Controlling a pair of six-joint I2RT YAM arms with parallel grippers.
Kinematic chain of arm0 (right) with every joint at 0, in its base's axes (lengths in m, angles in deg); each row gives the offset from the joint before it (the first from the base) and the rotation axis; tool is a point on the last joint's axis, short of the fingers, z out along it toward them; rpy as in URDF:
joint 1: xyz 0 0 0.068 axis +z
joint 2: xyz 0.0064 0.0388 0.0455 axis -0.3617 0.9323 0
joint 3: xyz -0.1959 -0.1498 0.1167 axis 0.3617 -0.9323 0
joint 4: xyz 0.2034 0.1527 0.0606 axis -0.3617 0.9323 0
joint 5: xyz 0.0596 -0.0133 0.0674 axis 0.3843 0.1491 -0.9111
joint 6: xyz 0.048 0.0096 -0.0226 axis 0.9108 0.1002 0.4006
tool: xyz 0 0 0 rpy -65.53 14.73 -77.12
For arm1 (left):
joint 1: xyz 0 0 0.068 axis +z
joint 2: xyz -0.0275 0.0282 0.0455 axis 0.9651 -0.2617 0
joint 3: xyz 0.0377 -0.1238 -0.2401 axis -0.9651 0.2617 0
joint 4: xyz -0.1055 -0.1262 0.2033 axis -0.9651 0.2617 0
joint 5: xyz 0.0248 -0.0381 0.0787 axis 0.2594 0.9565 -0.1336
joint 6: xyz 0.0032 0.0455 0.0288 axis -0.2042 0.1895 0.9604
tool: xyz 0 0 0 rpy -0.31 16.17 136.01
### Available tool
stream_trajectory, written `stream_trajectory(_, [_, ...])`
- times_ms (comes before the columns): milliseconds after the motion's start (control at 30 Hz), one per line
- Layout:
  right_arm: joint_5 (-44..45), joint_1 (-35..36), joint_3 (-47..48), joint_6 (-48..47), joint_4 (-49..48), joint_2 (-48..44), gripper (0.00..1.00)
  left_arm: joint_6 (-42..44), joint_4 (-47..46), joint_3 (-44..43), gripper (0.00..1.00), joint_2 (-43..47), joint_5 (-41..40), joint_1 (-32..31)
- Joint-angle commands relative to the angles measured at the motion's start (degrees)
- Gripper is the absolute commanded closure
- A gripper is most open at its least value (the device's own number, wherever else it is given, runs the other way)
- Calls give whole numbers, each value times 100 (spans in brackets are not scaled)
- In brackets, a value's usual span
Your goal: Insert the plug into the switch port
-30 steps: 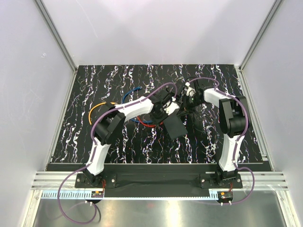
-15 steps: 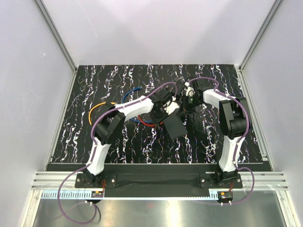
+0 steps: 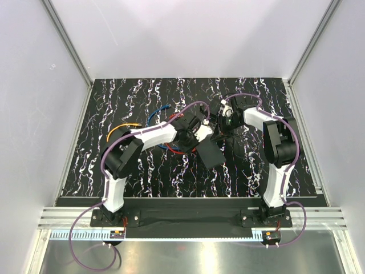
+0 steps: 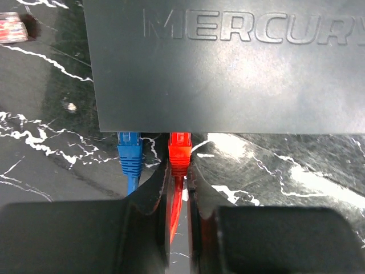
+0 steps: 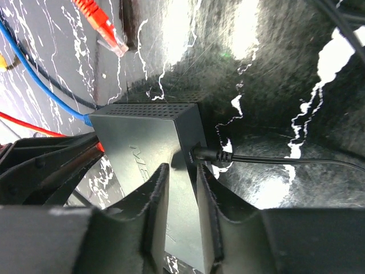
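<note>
The switch is a flat matte black box (image 4: 228,68) marked MERCURY; it also shows in the top view (image 3: 211,152) and the right wrist view (image 5: 142,142). A red plug (image 4: 179,149) sits with its front end in a port in the box's near edge, next to a blue plug (image 4: 129,154) in the neighbouring port. My left gripper (image 4: 178,171) is closed on the rear of the red plug, its cable running back between the fingers. My right gripper (image 5: 181,171) is slightly open at the box's edge, just beside a black power cord (image 5: 274,161).
A loose red plug (image 5: 102,25) lies on the marbled black mat beyond the box. Blue (image 3: 157,114) and orange (image 3: 117,130) cables loop on the mat left of the arms. White walls enclose the table.
My left arm's elbow has swung down and to the left, while its gripper has stayed at the box's edge. The box and the right arm have barely moved.
</note>
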Motion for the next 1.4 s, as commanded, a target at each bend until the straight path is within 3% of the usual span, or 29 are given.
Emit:
stream_trajectory(0, [-1202, 536, 11, 146, 717, 12, 67, 241, -2148, -48, 85, 443, 1141, -123])
stream_trajectory(300, [-1104, 342, 11, -109, 894, -164, 57, 452, -1892, 541, 69, 909, 1203, -96])
stream_trajectory(667, [-1087, -62, 406, -364, 1130, -542, 48, 408, -1638, 1471, 65, 1910, 1352, 193])
stream_trajectory(933, [-1140, -422, 196, -785, 1579, -919, 48, 1058, -969, 2430, 63, 3009, 1431, 616])
stream_trajectory(1067, [-1157, -414, -217, -768, 1422, -955, 51, 910, -1215, 2651, 63, 2836, 1405, 598])
stream_trajectory(1367, [-1289, -387, -534, -619, 912, -578, 56, 646, -1557, 2238, 64, 2062, 1300, 273])
